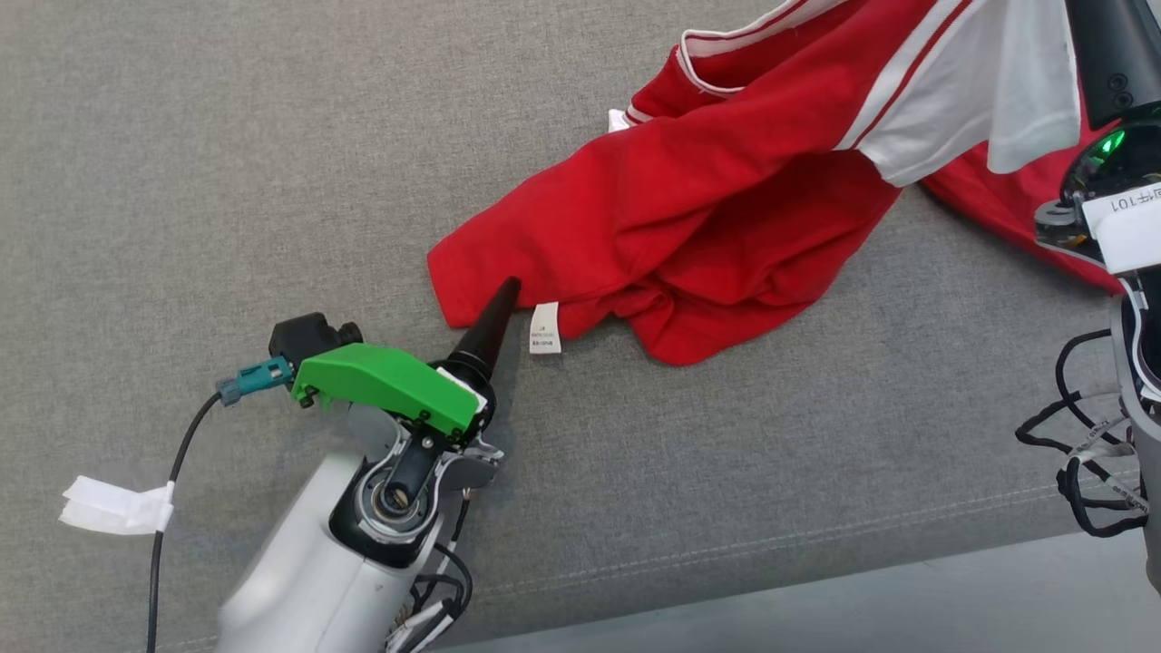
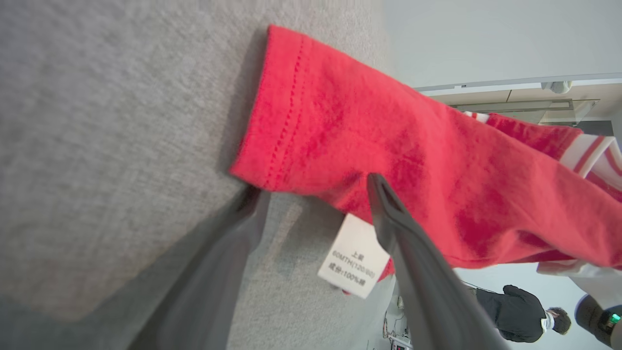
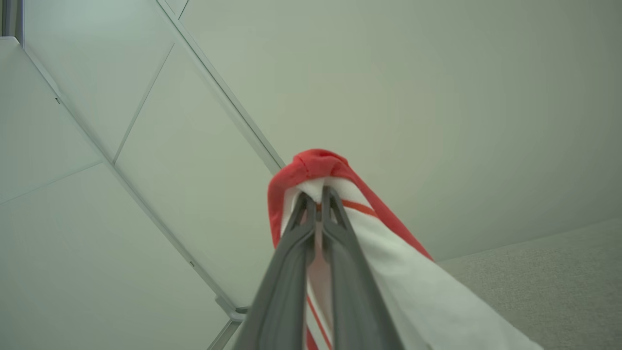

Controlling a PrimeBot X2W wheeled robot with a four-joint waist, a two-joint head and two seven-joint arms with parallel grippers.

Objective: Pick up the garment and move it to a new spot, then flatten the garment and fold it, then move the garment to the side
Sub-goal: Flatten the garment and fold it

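Looking at the red-and-white garment (image 1: 707, 209), we've got it half down, half up. Its red body lies crumpled on the grey fabric surface (image 1: 181, 136), toward the far right side, and the white-panelled end rises off to the right. Up there the right end effector (image 3: 317, 194) is clenched on a fold of white cloth with a red rim. Its fingers are pressed together, holding that end in the air against a pale wall.

At the garment's loose corner, nearest the middle of the surface, the left end effector (image 2: 315, 188) is released, fingers spread. One dark finger lies over the red cloth; the other, blurred, sits at the stitched hem against the grey fabric. A white care label (image 1: 544, 328) sticks out beside that corner, flat on the surface.

We see a green cover (image 1: 385, 385) on the left wrist, a white tape tab (image 1: 118, 505) on its cable toward the near left edge, and black cables (image 1: 1079, 453) at the right. A person in dark clothes (image 2: 520, 311) shows in the background of the left wrist view.
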